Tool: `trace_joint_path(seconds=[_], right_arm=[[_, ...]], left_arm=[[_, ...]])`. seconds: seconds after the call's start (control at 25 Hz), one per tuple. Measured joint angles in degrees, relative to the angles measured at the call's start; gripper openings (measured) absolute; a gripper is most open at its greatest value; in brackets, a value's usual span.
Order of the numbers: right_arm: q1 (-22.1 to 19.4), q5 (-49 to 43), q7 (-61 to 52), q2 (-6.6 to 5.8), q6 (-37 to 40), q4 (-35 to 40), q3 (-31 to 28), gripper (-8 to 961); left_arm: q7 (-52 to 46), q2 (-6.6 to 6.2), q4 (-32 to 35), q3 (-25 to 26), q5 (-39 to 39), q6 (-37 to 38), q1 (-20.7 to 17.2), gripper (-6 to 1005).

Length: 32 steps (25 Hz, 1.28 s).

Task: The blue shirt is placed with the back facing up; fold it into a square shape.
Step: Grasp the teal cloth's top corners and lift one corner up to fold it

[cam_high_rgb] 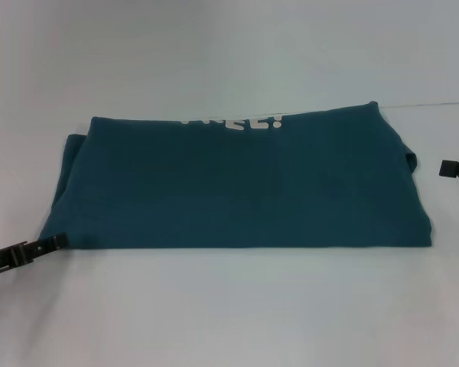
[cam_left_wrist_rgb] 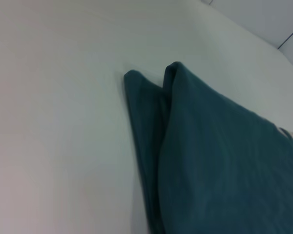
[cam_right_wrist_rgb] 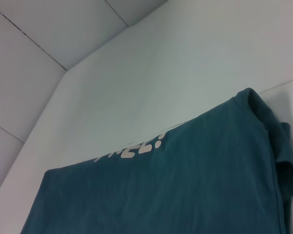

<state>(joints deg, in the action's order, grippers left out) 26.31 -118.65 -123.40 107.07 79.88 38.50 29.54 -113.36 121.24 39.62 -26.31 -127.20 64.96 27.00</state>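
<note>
Lying folded on white table (cam_high_rgb: 229,321), blue shirt (cam_high_rgb: 237,191), left tool (cam_high_rgb: 57,242) at near-left edge, right tool (cam_high_rgb: 444,168) beside right edge, grips unclear.

The white lettering (cam_high_rgb: 231,121) on the blue shirt (cam_high_rgb: 237,183) is half hidden: a fold at the far edge of the shirt covers its upper part, so the word is not readable. The left gripper (cam_high_rgb: 59,241) is cut off by the picture's edge, and the right gripper (cam_high_rgb: 444,168) too; how their jaws stand cannot be told. Both wrist views cut the shirt off.
</note>
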Motion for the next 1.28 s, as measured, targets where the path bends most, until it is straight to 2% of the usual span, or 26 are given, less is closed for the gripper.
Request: trace_joint_path(seconds=[0.68, 1.28], right_arm=[[-0.2, 0.1, 0.4, 0.16, 0.1, 0.0, -1.3, 899], [-0.4, 0.1, 0.7, 0.24, 0.0, 0.0, -1.7, 900]], left_arm=[[-0.4, 0.15, -1.3, -2.4, -0.5, -2.7, 2.0, 835], [-0.5, 0.20, -0.9, -2.5, -0.5, -3.5, 2.8, 829]])
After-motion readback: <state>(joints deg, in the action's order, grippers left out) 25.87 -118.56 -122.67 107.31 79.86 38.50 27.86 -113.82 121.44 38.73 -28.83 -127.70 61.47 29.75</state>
